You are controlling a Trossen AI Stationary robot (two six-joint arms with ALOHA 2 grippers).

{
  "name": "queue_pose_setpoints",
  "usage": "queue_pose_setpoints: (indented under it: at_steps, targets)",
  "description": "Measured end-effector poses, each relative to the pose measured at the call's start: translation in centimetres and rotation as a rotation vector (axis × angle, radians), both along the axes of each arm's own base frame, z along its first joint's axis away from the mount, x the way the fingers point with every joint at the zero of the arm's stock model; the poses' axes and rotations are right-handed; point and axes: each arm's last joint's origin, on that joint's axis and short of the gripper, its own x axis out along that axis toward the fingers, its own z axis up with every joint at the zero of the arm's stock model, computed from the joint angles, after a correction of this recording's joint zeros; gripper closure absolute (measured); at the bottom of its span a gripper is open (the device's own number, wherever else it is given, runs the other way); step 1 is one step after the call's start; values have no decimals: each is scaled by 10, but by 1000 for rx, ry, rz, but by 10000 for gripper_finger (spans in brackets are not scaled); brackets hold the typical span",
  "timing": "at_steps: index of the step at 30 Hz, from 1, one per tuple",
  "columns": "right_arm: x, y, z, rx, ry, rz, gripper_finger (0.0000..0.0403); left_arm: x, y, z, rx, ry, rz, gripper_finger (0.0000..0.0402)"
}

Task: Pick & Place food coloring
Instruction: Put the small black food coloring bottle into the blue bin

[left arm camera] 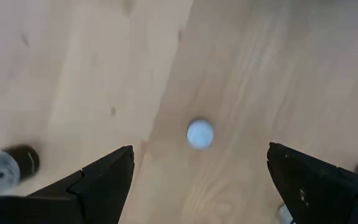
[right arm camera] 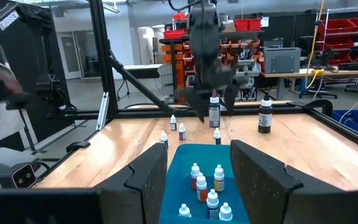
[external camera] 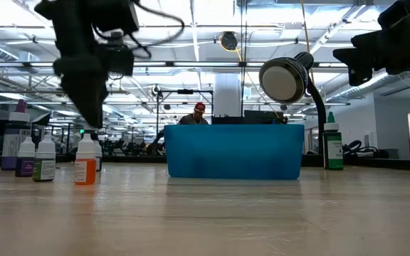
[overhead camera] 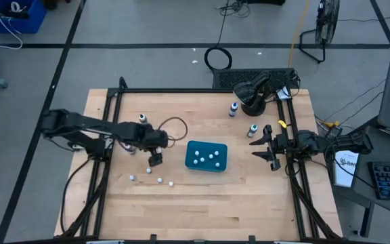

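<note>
From above, the teal tray (overhead camera: 206, 156) sat mid-table with about five small bottles (overhead camera: 208, 157) already inside. The left gripper (overhead camera: 155, 160) hung just beside the tray on the left arm's side, over the loose bottles (overhead camera: 160, 180) scattered near it. The right gripper (overhead camera: 269, 146) waited on the tray's other side, well apart from it and empty, with a green-labelled bottle (overhead camera: 252, 129) and a blue one (overhead camera: 233, 108) beyond it near the black lamp (overhead camera: 249, 95).

At table height, a row of upright bottles showed beside the tray, the orange one (external camera: 85, 163) nearest. This view alone gave their colours and how tall and narrow they stood; I judged that a sideways nudge would topple one.

The left wrist camera looked straight down on one white cap (left arm camera: 200, 134), well centred between fingers (left arm camera: 101, 180) spread wide with nothing in them. Only here could that line-up be checked. Another bottle (left arm camera: 8, 165) stood upright at the frame's edge. The risk, as I saw it, was the wide fingers brushing such a neighbour on the descent, or the small cap slipping out as they closed.

The right wrist camera looked along the tray toward the left arm. Its fingers (right arm camera: 148, 168) stood partly apart, holding nothing. It alone showed the bottles in the tray standing upright, so dropping another among them could knock them over.
</note>
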Motion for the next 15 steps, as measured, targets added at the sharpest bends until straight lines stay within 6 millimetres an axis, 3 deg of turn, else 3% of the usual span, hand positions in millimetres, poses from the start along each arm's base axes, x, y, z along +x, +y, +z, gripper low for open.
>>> queue_pose_setpoints:
  at_steps: [5,15]
  targets:
    - [0,0,0,0,0,0,237,6,0,-22,2,115,-8,37]
    - [0,0,0,0,0,0,237,21,-1,-50,-6,159,-53,37]
